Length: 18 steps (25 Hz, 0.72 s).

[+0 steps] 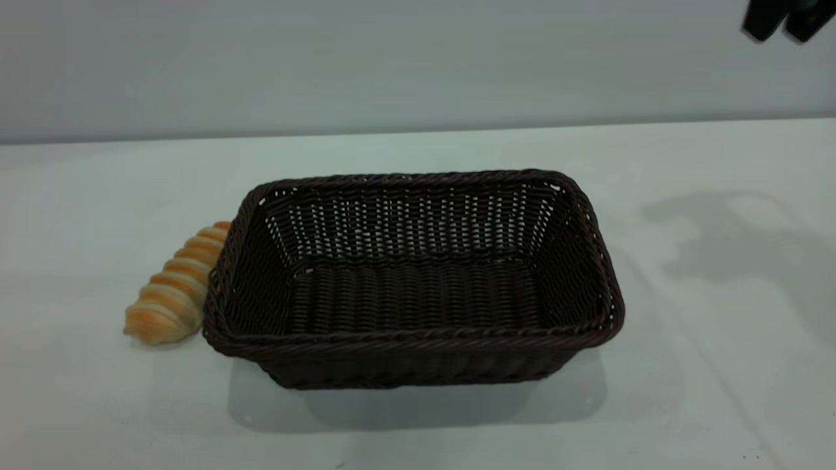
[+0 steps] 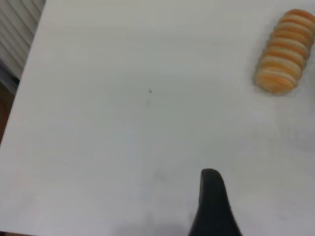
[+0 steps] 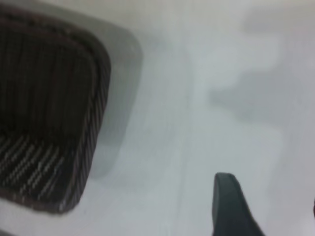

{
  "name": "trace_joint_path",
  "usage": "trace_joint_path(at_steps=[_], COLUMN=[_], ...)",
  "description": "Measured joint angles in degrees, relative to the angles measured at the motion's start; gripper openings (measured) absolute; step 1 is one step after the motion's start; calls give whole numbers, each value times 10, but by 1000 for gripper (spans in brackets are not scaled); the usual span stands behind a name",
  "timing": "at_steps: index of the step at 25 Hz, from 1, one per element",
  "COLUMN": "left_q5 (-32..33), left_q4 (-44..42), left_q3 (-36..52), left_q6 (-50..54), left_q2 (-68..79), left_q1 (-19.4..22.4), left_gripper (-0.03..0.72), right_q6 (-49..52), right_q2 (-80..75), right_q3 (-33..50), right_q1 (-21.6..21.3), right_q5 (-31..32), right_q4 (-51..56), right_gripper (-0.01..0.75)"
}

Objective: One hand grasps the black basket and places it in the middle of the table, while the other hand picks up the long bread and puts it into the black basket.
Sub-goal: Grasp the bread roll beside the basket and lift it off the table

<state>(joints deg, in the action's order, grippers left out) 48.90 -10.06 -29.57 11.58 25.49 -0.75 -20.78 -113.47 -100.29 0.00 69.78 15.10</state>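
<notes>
Holding my left gripper [image 2: 212,206] above bare table [image 2: 98,137], fingers open, I see the long bread [image 2: 284,51] well ahead, long axis slanting, its far end touching the black basket [image 1: 411,339] (mid-table, empty). The right gripper [image 1: 784,18] hangs high; part open.

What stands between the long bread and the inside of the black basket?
Only the basket's own left wall: the long bread lies on the table against the black basket, outside it. The basket is empty, so the bread must be lifted over the rim.
</notes>
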Motion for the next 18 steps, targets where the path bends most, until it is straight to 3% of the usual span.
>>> trace_joint_path(at_steps=[5, 10, 18], left_q5=[-12, -40, -48], left_q4=[7, 35, 105], left_q3=[0, -4, -117], left_q6=[0, -11, -105], left_q2=[77, 198, 405], left_q1=[0, 0, 0], left_gripper=[555, 555, 555], right_q6=[8, 13, 14], right_q2=[126, 263, 424], right_q3=[120, 259, 368], right_q1=[2, 6, 6], right_q5=[-1, -40, -61], right_q4=[-11, -13, 0], right_gripper=[419, 419, 419])
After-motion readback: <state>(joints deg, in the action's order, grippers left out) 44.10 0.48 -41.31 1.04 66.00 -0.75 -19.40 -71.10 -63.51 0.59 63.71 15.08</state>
